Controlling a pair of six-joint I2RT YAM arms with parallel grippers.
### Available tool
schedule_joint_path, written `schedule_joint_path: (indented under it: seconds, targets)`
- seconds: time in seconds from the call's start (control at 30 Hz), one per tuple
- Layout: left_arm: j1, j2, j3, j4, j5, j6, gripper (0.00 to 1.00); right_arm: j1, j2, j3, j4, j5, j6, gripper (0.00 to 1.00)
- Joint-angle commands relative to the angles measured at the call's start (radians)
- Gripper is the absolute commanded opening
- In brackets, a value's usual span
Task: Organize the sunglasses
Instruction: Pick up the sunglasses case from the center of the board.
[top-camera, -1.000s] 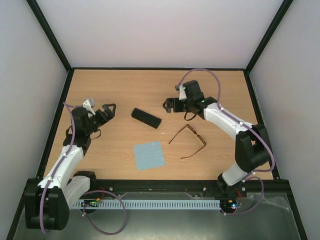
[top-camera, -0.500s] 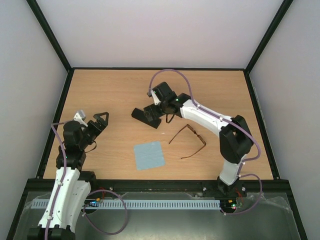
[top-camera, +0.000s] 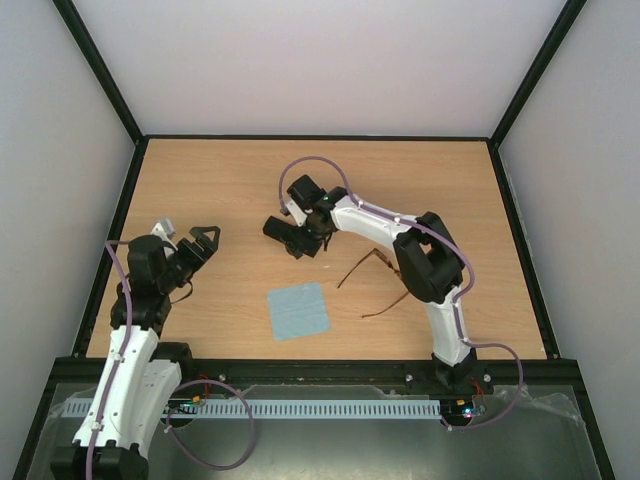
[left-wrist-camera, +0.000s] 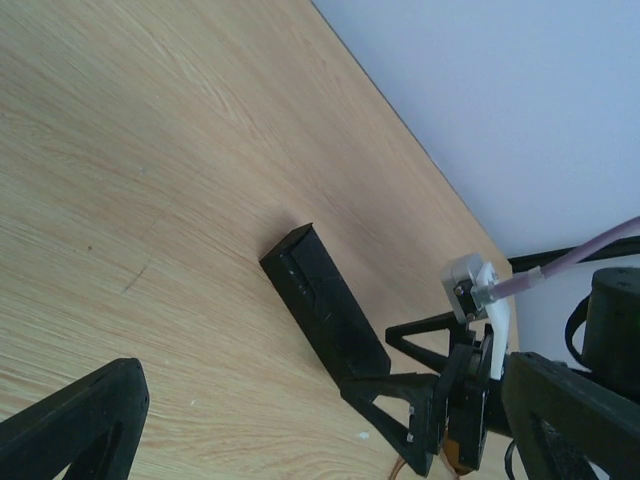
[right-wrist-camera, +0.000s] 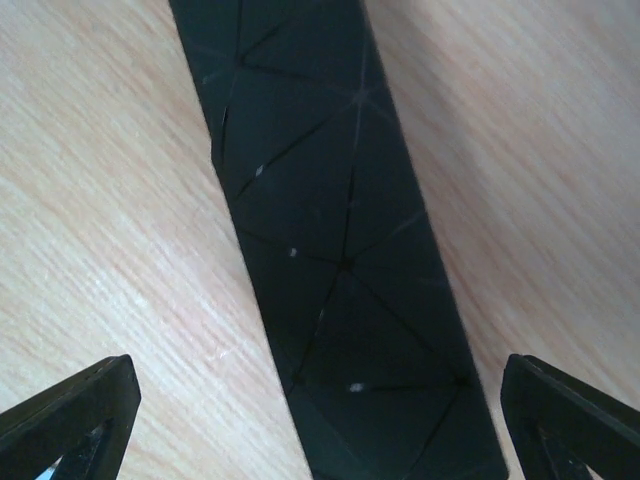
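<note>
- Left gripper: raised over the left part of the light wooden table, well apart from every object. Its black fingers are spread and hold nothing. It is best kept out of the way unless needed to steady something.
- Light blue square cloth: lies flat near the front edge, between the two arms, touching nothing. It plays no part in this step.
- Black oblong case with faceted triangular creases: lies closed on the table just behind the cloth. In the right wrist view it runs lengthwise between the finger tips, slightly askew to them.
- Right gripper: reached far across to the left and poised over the case. Its fingers are spread wide, one on each long side, with bare table showing between each tip and the case, so nothing is pinched yet.
- Step in hand, as judged: taking hold of the case. A good grasp probably calls for a small wrist turn to square the fingers with the long sides. The arm should then descend until the tips flank the walls, closing at mid-length so that the case does not pivot.
- Sunglasses with thin reddish-brown frame: lie unfolded on the table to the right of the cloth, near the case but apart from it. The right arm's elbow partly covers them, so a low forearm could sweep them.
</note>
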Motion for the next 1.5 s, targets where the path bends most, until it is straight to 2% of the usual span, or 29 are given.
schedule_joint_path:
  seconds: [0.0, 0.23, 0.37, 0.53, 0.83, 0.9, 1.13, 1.27, 1.37, 1.47]
  targets:
    - [0.005, 0.014, 0.014, -0.008, 0.026, 0.024, 1.00, 0.005, 0.050, 0.094, -0.072, 0.032, -0.043, 0.99]
    - [0.002, 0.032, 0.009, 0.001, 0.037, 0.032, 1.00, 0.008, 0.156, 0.186, -0.101, 0.051, -0.049, 0.99]
    - [-0.001, 0.041, 0.014, 0.001, 0.037, 0.034, 1.00, 0.013, 0.174, 0.187, -0.097, 0.062, -0.042, 0.99]
    - [-0.006, 0.048, 0.014, 0.005, 0.033, 0.029, 0.99, 0.012, 0.186, 0.179, -0.098, 0.071, -0.029, 0.87]
    - [-0.033, 0.078, 0.022, 0.018, 0.044, 0.035, 0.99, 0.011, 0.137, 0.082, -0.051, 0.030, 0.006, 0.55]
    - [-0.046, 0.087, 0.025, 0.025, 0.048, 0.035, 0.99, 0.009, 0.117, 0.056, -0.039, 0.004, 0.015, 0.53]
    - [-0.104, 0.087, 0.018, 0.110, 0.098, 0.019, 1.00, -0.054, -0.027, -0.016, 0.015, -0.224, 0.113, 0.51]
    - [-0.143, 0.095, -0.024, 0.283, 0.206, -0.042, 1.00, -0.119, -0.167, -0.124, 0.091, -0.416, 0.209, 0.51]
    - [-0.209, 0.119, -0.038, 0.385, 0.226, -0.079, 0.99, -0.140, -0.259, -0.205, 0.152, -0.541, 0.272, 0.51]
    - [-0.304, 0.152, -0.033, 0.449, 0.180, -0.099, 1.00, -0.161, -0.343, -0.308, 0.280, -0.683, 0.372, 0.51]
